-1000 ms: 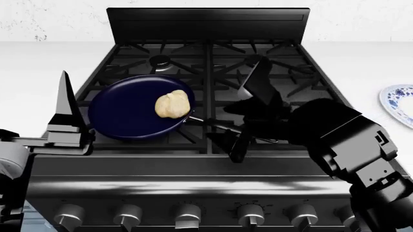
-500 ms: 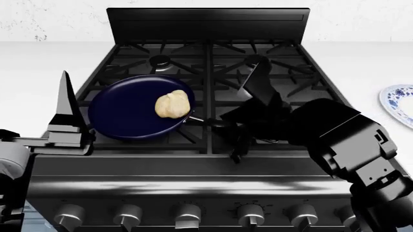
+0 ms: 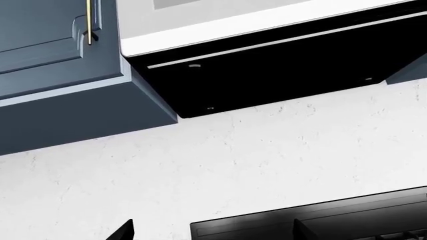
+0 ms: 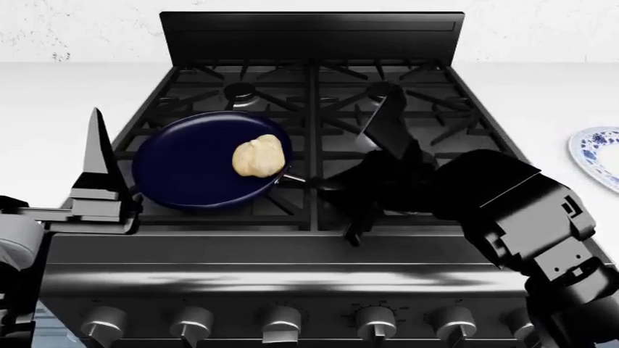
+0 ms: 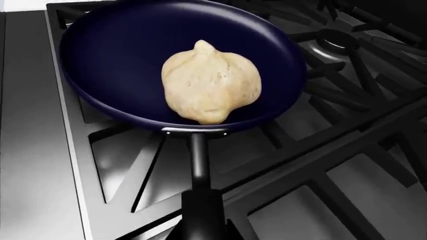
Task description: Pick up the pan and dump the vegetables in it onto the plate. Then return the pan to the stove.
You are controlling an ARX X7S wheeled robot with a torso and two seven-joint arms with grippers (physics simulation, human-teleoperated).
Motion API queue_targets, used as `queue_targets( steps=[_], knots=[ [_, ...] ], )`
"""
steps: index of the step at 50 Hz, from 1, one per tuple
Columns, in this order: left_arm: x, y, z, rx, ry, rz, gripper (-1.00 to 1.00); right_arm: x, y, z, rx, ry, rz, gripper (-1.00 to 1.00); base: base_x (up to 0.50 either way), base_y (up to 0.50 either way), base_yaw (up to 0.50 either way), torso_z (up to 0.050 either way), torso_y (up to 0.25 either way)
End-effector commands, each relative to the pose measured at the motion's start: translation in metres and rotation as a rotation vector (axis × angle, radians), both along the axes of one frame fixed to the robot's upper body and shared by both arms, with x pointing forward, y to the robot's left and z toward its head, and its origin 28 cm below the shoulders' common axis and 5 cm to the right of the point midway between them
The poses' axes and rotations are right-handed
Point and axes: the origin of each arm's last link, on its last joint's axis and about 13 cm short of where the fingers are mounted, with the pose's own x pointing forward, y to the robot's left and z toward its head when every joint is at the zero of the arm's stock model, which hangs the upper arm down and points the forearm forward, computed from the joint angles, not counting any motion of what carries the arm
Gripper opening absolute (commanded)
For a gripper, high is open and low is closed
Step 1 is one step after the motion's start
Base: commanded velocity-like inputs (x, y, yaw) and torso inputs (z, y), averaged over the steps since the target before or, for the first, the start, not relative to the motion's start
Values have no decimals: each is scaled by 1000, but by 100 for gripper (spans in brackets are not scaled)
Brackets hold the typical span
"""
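Observation:
The dark blue pan [image 4: 193, 167] sits flat on the stove's [image 4: 416, 80] front left grate, and the right wrist view shows it too [image 5: 133, 55]. A single pale cream vegetable [image 4: 259, 156] lies in it near the handle side [image 5: 210, 82]. The thin black handle [image 5: 198, 160] runs back into my right gripper [image 5: 200, 231], whose fingers hug it on both sides. In the head view that gripper [image 4: 334, 185] is right of the pan. My left gripper [image 4: 97, 148] stands open and empty beside the stove's left edge, pointing up at the wall [image 3: 213, 236]. The plate [image 4: 595, 152] peeks in at the far right.
Black grates and burners [image 4: 242, 90] cover the stovetop behind the pan. A row of silver knobs [image 4: 280, 319] lines the stove front. White counter [image 4: 541, 94] lies between the stove and the plate. A range hood [image 3: 280, 65] and blue cabinet [image 3: 60, 75] hang overhead.
My right gripper has slid a little toward the pan along the handle, and its fingers have drawn in around it. The pan, the vegetable and my left arm have not moved.

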Motion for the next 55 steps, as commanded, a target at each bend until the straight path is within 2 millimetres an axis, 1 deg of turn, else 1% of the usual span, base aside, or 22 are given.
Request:
queue_targets(
  steps=[1, 18, 29, 35, 55],
  knots=[
    [0, -1, 0, 1, 3, -2, 100, 0, -1, 19, 74, -92, 29, -100, 0, 0, 0, 0, 0],
    [1, -2, 1, 3, 2, -9, 100, -2, -7, 35, 150, -131, 20, -100, 0, 0, 0, 0, 1],
    [0, -2, 2, 2, -3, -10, 100, -5, -15, 56, 162, -177, -11, -100, 0, 0, 0, 0, 1],
    [0, -2, 3, 3, -5, -12, 100, -6, -18, 64, 169, -197, -26, -100, 0, 0, 0, 0, 2],
    [1, -3, 2, 5, -3, -18, 100, -8, -28, 70, 161, -232, -69, -100, 0, 0, 0, 0, 2]
  ],
)
